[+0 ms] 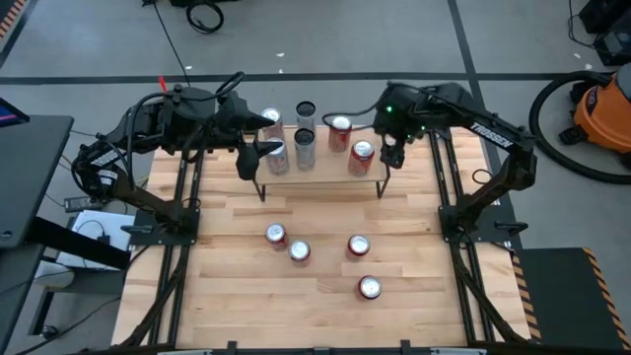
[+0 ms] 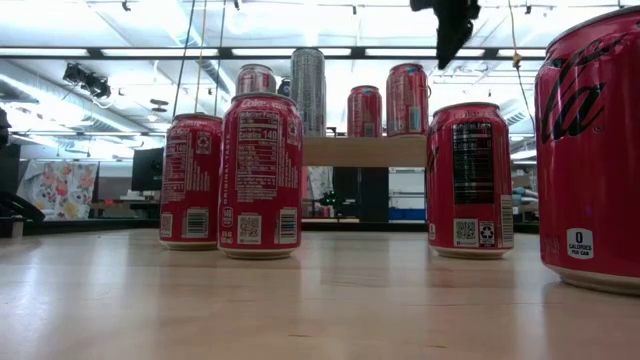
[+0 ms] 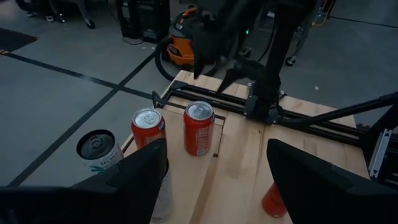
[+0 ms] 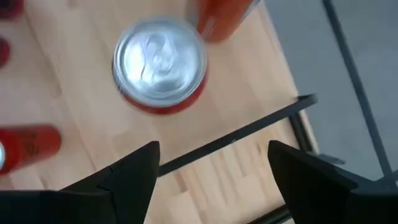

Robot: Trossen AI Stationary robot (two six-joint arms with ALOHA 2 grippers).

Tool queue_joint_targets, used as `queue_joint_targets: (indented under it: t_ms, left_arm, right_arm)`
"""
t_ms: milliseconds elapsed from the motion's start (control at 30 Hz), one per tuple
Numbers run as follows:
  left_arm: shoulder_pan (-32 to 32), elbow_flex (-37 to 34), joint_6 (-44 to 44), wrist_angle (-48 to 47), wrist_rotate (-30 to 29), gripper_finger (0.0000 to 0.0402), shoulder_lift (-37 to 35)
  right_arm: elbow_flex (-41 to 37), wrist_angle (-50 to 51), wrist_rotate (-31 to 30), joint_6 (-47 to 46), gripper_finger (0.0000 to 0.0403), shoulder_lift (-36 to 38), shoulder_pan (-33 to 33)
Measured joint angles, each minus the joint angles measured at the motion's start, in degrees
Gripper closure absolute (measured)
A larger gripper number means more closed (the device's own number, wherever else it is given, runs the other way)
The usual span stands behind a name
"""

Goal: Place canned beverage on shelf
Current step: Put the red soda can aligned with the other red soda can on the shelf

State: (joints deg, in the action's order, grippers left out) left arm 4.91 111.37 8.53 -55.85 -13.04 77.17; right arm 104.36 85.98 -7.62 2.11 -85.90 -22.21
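Note:
The shelf (image 1: 320, 176) stands at the table's far middle and carries several cans. Among them are two red ones at its right end (image 1: 362, 156) (image 1: 340, 131) and two dark-topped ones in the middle (image 1: 305, 146). Four red cans stand upright on the tabletop nearer the front (image 1: 276, 235) (image 1: 299, 251) (image 1: 358, 246) (image 1: 370, 287). My right gripper (image 1: 392, 156) hangs open above the shelf's right end, just right of the nearest red can (image 4: 160, 59), with nothing between its fingers. My left gripper (image 1: 252, 155) is open at the shelf's left end, beside a red-and-white can (image 1: 276, 156).
The table's black side rails (image 1: 444, 197) run along both edges. An orange shop vacuum with a hose (image 1: 601, 108) sits on the floor at the far right. In the low view the four table cans (image 2: 260, 175) stand in front of the shelf (image 2: 365, 150).

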Motion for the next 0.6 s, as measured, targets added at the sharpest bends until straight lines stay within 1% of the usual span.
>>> queue_joint_targets:
  t_ms: [100, 300, 433, 600]
  left_arm:
    - [0.0, 0.0, 0.0, 0.0, 0.0, 0.0114, 0.0]
    - [-0.3, 0.0, -0.1, -0.2, 0.0, 0.0114, 0.0]
    - [-0.3, 0.0, -0.4, -0.3, 0.0, 0.0114, 0.0]
    - [-0.3, 0.0, -0.8, -0.3, 0.0, 0.0114, 0.0]
  right_arm:
    - [-6.1, -3.8, 0.1, 0.2, 0.0104, 1.5, 0.2]
    - [-18.4, -15.5, 1.9, -0.9, 0.0115, 4.6, -0.2]
    - [-24.0, -20.0, 1.9, -1.5, 0.0115, 4.9, -0.2]
    - [-28.7, -28.1, 2.0, -1.2, 0.0117, 5.0, 0.0]
